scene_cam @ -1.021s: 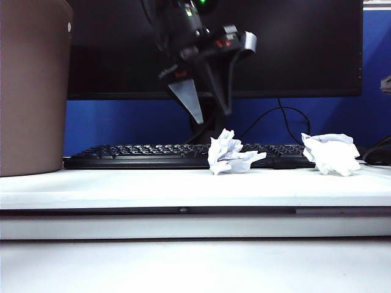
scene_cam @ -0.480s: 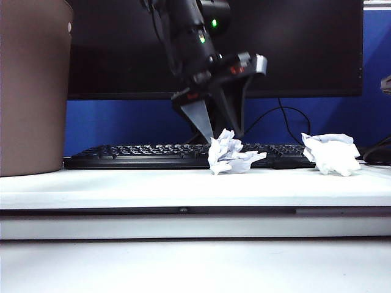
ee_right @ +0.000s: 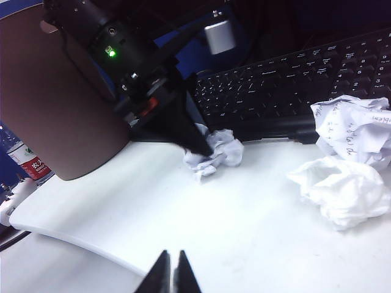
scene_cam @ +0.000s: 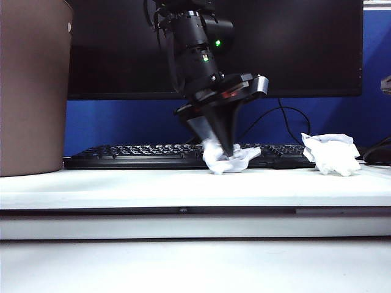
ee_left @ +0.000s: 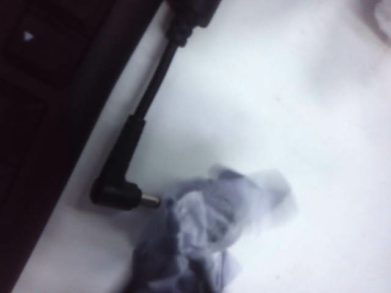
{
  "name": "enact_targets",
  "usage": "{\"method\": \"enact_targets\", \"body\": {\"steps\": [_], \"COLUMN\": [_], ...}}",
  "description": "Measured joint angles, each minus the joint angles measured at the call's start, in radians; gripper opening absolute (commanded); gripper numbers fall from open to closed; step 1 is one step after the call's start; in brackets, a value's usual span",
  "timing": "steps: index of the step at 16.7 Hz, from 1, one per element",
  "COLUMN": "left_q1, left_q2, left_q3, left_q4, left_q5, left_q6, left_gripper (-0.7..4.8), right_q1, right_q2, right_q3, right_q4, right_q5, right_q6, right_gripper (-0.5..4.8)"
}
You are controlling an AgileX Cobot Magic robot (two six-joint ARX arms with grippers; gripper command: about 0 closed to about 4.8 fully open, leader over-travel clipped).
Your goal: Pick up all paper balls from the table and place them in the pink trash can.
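Your pink trash can (scene_cam: 33, 85) stands on the table (scene_cam: 122, 183) at the far left of the exterior view, upright, well apart from every paper ball in sight. Its opening lies above the frame edge there, and the right wrist view shows only its outer wall (ee_right: 55, 104), so you cannot tell what it holds.

Your left gripper (scene_cam: 221, 143) points down at the middle of the table, just in front of the keyboard (scene_cam: 134, 155). Its dark fingers (ee_right: 192, 137) are drawn in narrow and pressed into the nearest paper ball (scene_cam: 227, 160), which rests on the table surface (the wad looks squeezed between them). The left wrist view shows that same ball (ee_left: 208, 232) crumpled beside a black cable plug (ee_left: 119, 194), blurred.

A second paper ball (scene_cam: 331, 152) lies on the table toward the right, untouched. The right wrist view shows it (ee_right: 342, 189) with a third ball (ee_right: 354, 128), bearing handwriting, touching it on the keyboard side.

Your right gripper (ee_right: 171, 274) hangs apart from all of these, above the near table edge, its fingertips closed together with nothing between them.
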Motion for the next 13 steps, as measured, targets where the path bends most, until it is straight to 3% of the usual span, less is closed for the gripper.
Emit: {"method": "enact_targets", "body": {"steps": [3,6,13], "left_q1": [0.0,0.0,0.087], "left_q2": [-0.004,-0.093,-0.515], "left_q3": [0.001,-0.002,0.032], "left_q4": [-0.037,-0.133,-0.034], "left_q5": [-0.009,-0.168,-0.516], "left_q6": [-0.002,0.001,0.002], "left_gripper": [-0.05,-0.05,-0.05], "right_q1": [0.0,0.0,0.0], "right_q2": [0.0,0.0,0.0], "right_q3": [0.0,0.0,0.0], "right_q4": [0.0,0.0,0.0], "right_q5": [0.0,0.0,0.0], "right_q6": [0.0,0.0,0.0], "right_gripper": [0.24,0.24,0.23]}}
